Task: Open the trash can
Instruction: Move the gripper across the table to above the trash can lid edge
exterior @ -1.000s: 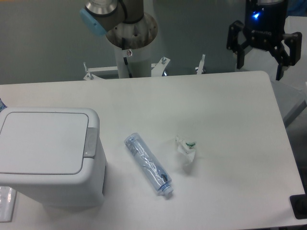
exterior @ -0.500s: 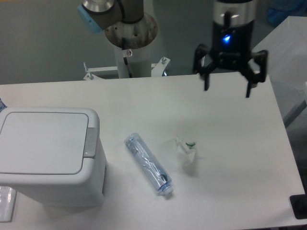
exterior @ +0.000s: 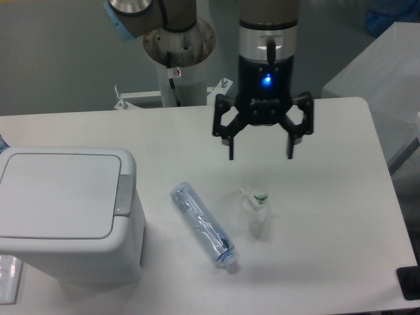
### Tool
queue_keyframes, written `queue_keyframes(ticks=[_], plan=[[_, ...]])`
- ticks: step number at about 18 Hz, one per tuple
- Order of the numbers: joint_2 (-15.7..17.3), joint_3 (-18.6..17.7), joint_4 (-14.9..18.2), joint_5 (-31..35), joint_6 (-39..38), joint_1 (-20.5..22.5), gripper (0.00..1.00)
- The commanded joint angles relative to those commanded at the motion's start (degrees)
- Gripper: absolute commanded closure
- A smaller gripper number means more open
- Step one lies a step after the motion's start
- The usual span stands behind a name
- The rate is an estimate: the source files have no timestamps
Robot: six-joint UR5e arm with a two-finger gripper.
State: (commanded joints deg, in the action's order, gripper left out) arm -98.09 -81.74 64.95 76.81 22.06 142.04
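- The trash can [exterior: 69, 213] is seen at the left of the white table [exterior: 328, 262], close to the front edge, as by far the largest thing in view.
- Its flat lid [exterior: 59, 195] is shut and lies level on the body, with rounded corners all round.
- A grey push-button strip [exterior: 123, 195] is set along the right edge of the lid, on the side turned toward the middle of the table.
- The gripper [exterior: 261, 156] is held above the middle of the table, well to the right of the trash can and clear of it; nothing is touched by it.
- Its two fingers point downward and are spread wide apart, with nothing gripped between them.
- A blue light [exterior: 266, 81] is lit on the black gripper body, below the silver wrist section of the arm.
- A clear plastic bottle [exterior: 202, 224] is laid on its side between the trash can and the gripper, slanted so that its capped end points toward the front right.
- A crumpled white wrapper [exterior: 255, 210] with a small green mark is found just right of the bottle, apart from it, below and slightly in front of the open fingers.
- The base of the arm [exterior: 178, 46] is mounted behind the far edge of the table, with a pale blue cap on one joint.
- A dark object [exterior: 408, 283] is partly cut off at the front right corner of the table; what it is cannot be told.
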Motion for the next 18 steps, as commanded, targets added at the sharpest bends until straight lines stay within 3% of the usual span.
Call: queue_keyframes(ticks=[3,5,10,18], plan=[[-0.35,-0.27,-0.26,1.86,-2.62,-2.38,0.00],[-1.23,-0.18,-0.35,1.51,-8.50,-3.43,0.00],[-4.04,0.17,-4.39,-1.83,-20.73,-6.77,0.00],[-4.22,-0.70,-4.75,-3.59,-26.63,-8.88,0.00]])
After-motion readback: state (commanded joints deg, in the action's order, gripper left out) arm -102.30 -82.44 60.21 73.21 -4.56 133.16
